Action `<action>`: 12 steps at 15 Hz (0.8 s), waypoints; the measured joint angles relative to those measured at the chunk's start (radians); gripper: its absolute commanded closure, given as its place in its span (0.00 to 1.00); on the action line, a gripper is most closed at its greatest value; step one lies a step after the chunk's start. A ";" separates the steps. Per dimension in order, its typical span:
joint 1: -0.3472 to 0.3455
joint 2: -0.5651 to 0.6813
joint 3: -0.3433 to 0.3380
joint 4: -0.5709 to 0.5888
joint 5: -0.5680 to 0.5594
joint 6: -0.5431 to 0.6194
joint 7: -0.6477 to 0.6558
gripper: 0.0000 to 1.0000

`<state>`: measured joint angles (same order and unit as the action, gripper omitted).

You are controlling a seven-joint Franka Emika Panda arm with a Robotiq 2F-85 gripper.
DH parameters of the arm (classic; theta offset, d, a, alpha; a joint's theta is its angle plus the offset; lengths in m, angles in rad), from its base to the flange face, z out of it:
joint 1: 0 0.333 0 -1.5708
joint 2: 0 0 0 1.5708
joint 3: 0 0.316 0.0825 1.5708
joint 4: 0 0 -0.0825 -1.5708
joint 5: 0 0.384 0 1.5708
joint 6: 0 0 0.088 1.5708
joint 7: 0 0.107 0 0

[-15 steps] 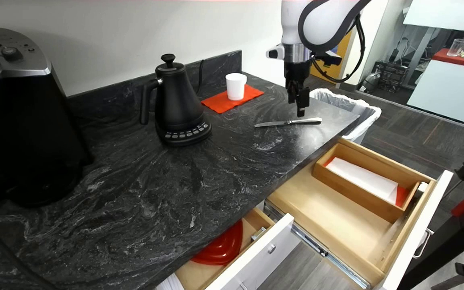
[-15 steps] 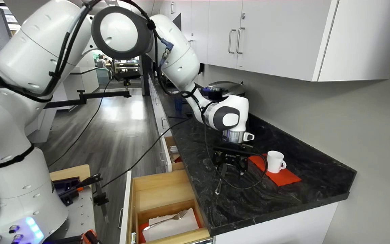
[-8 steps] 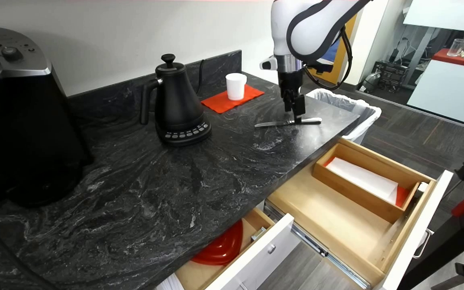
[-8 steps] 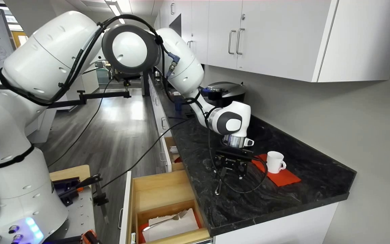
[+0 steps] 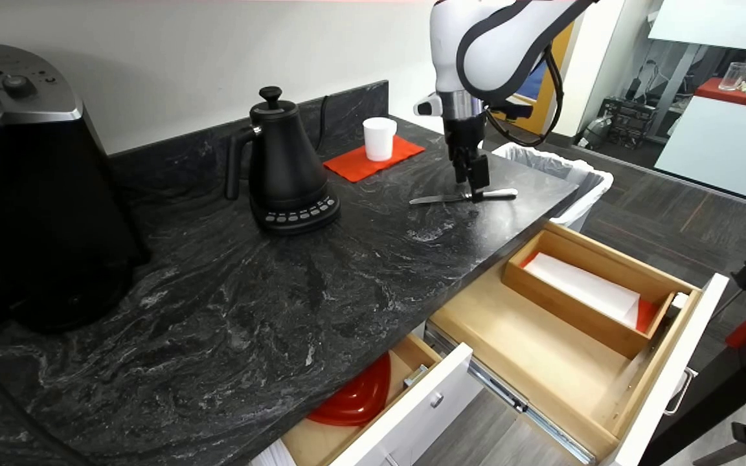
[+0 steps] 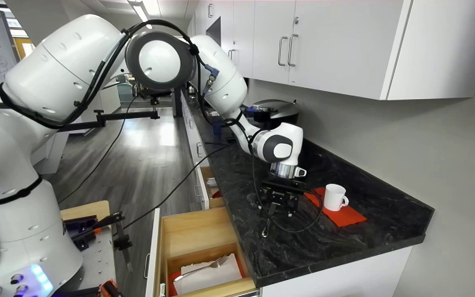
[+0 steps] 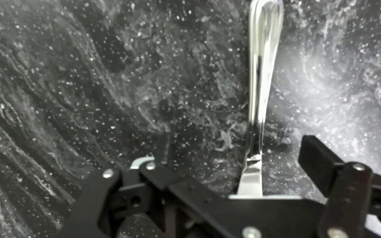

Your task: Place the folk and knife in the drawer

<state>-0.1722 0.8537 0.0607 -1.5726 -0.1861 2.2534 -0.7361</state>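
Observation:
The silver knife (image 7: 260, 89) lies flat on the dark counter, its handle also visible in both exterior views (image 5: 501, 193) (image 6: 265, 232). My gripper (image 7: 238, 150) is open, pointing down, low over the counter. In the wrist view its fingers stand apart on either side of the knife near the handle-blade junction, with gaps on both sides; the rest of the blade is hidden behind the gripper. The fork (image 6: 200, 270) lies on the white liner (image 6: 225, 275) in the wooden tray (image 6: 198, 254) of the open pale wood drawer (image 5: 541, 343). The gripper also shows in both exterior views (image 5: 469, 184) (image 6: 278, 209).
A white mug (image 5: 379, 139) stands on a red napkin (image 5: 353, 165) behind the gripper. A black kettle (image 5: 289, 162) and coffee machine (image 5: 36, 194) stand farther along the counter. A white-fronted drawer (image 5: 412, 408) with a red dish (image 5: 357, 395) is open. A lined bin (image 5: 580, 175) is beyond the counter end.
My gripper has come down from above the knife until its fingers straddle it near the counter, shifting slightly sideways. The knife, fork and drawer have not moved.

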 measured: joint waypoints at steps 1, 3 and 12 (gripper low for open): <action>0.002 0.000 0.000 -0.001 0.000 0.000 0.000 0.40; 0.004 -0.001 0.000 -0.001 0.000 0.000 0.001 0.53; 0.002 -0.008 -0.002 0.000 0.015 -0.001 0.005 0.94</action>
<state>-0.1698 0.8456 0.0592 -1.5726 -0.1709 2.2529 -0.7315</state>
